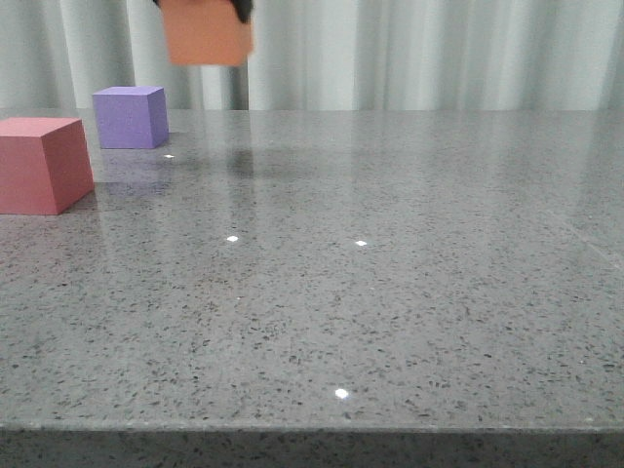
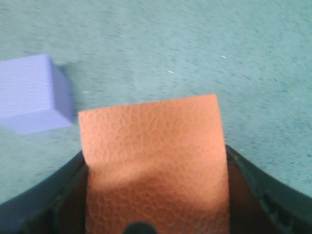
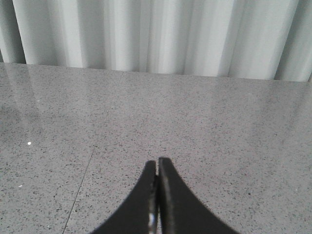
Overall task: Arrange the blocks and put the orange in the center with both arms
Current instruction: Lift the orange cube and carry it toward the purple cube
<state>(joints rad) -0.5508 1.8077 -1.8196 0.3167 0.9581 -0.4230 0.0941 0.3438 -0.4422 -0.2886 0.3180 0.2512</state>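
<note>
The left gripper (image 2: pixel 146 214) clamps the orange cube (image 1: pixel 207 34) high above the grey table (image 1: pixel 390 292) — the purple cube (image 1: pixel 130 116) and red-pink cube (image 1: pixel 41 164) sit near each other at far left — while the right gripper (image 3: pixel 157 168) has its 2 fingers pressed together, empty.

We find no readable text, label, brand, number or sign in any view. The faces of the orange cube (image 1: pixel 207 34), purple cube (image 1: pixel 129 117) and red-pink cube (image 1: pixel 41 164) are plain, and the table (image 1: pixel 390 292) shows only speckles.
</note>
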